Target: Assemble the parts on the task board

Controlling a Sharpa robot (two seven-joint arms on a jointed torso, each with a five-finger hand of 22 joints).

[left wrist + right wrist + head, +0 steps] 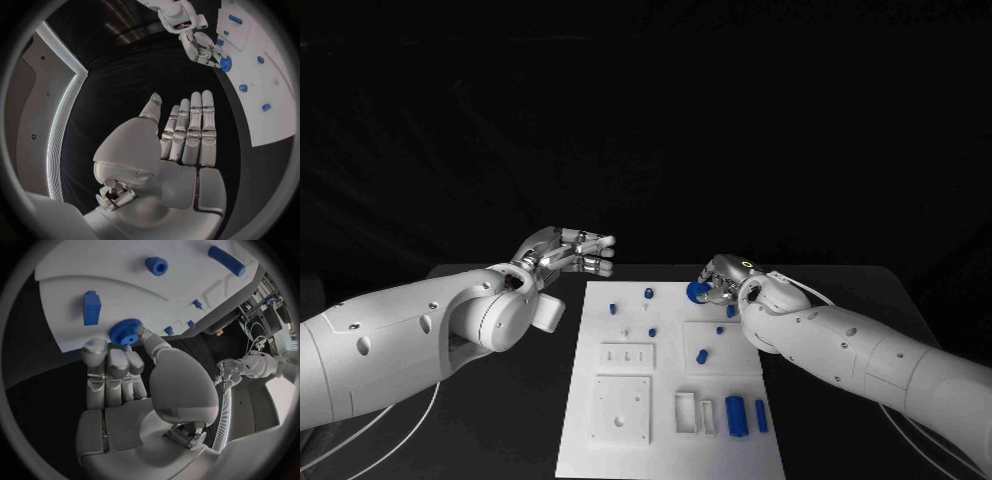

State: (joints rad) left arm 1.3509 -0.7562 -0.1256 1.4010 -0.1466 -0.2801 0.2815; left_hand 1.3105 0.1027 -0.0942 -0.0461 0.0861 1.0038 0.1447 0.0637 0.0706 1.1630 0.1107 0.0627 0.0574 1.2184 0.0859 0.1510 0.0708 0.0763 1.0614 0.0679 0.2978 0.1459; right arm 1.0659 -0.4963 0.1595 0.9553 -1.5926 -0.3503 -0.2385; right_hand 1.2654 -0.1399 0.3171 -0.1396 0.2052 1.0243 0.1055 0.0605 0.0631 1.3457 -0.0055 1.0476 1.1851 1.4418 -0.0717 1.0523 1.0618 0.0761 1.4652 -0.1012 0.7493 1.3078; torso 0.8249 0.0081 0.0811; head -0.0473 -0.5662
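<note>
While the left hand (568, 250) waits off the far left corner of the white board (672, 440), flat and holding nothing, its fingers (190, 132) stretched out side by side, the right hand (721, 283) is doing the work. It has a small blue gear (697, 291) pinched at its fingertips (119, 357), with the thumb pressing in from one side, and carries it at the far end of the board, toward the right side. I would guess the gear is held by its rim like that so its centre hole stays free to drop over a peg, though I cannot make out from here which spot it is meant for.

Other blue parts are spread over the board. A blue block (91, 307) stands close to the gear, a short blue ring (156, 265) lies farther along, and a long blue bar (226, 260) sits nearer the robot. Two blue cylinders (736, 414) lie flat near the front right corner, beside a white frame (685, 411), and a white plate with holes (623, 407) lies to their left.

The left hand seems parked clear of the board so as not to crowd the right arm. To my eye the assembly is at an early stage, since most pieces lie loose.
</note>
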